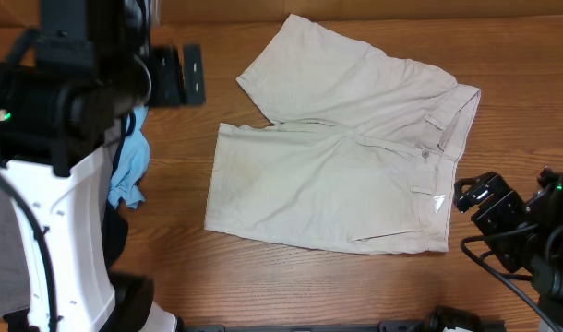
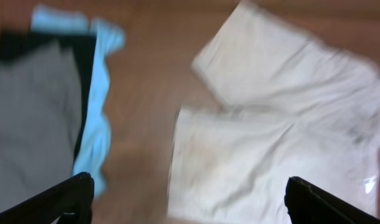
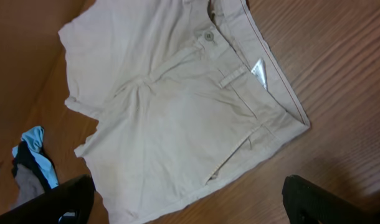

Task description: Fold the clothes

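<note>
Side pile: a light blue garment and a grey garment lie bunched at the table's left edge, near the shorts' hems but not touching them.
Left gripper: fingers spread wide, nothing held, raised over the strip between pile and shorts.
Shorts: pale beige, laid flat mid-table, legs toward the pile, waistband toward the right arm.
Right gripper: fully spread, empty, just off the waistband's near corner.
Risk: a shallow pinch could catch only the top layer and skew the fold, and a stray left reach could snag the blue garment.
</note>
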